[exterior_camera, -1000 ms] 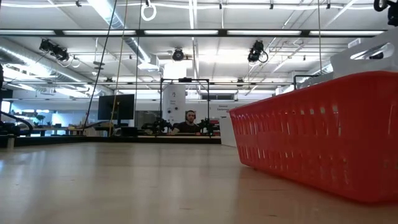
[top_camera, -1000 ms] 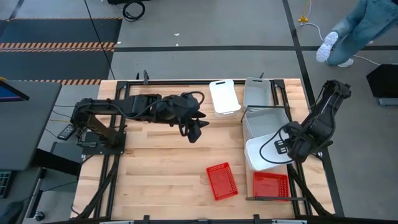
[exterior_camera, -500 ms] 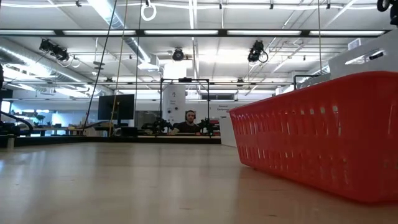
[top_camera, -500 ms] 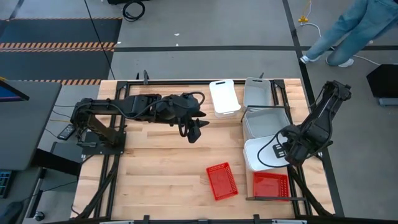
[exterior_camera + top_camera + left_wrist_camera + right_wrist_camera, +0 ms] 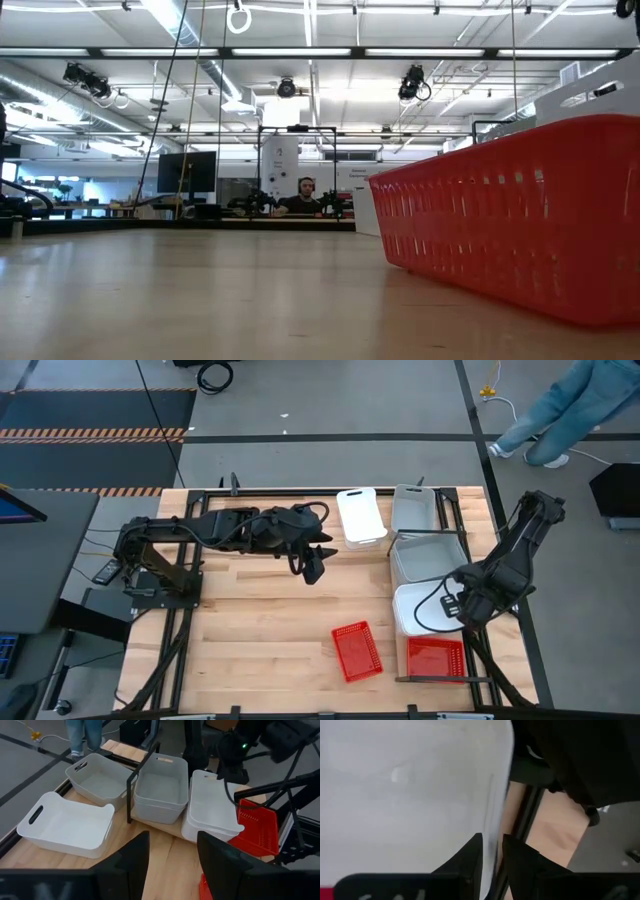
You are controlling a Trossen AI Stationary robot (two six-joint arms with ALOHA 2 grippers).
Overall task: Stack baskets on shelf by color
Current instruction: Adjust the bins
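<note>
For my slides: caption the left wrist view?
Open left gripper facing white and grey baskets beside a red basket.

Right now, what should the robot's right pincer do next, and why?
Probably open a little wider and back off. The right pincer straddles the rim of the white basket, which already sits on the shelf between the grey stack and the red basket.

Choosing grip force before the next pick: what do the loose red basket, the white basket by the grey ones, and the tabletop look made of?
Red basket: likely thin moulded plastic, walls slotted like mesh. White basket: smooth matte plastic by its look, rounded corners, cut-out handle. Tabletop: pale wood in glued strips, apparently butcher-block, satin finish.
</note>
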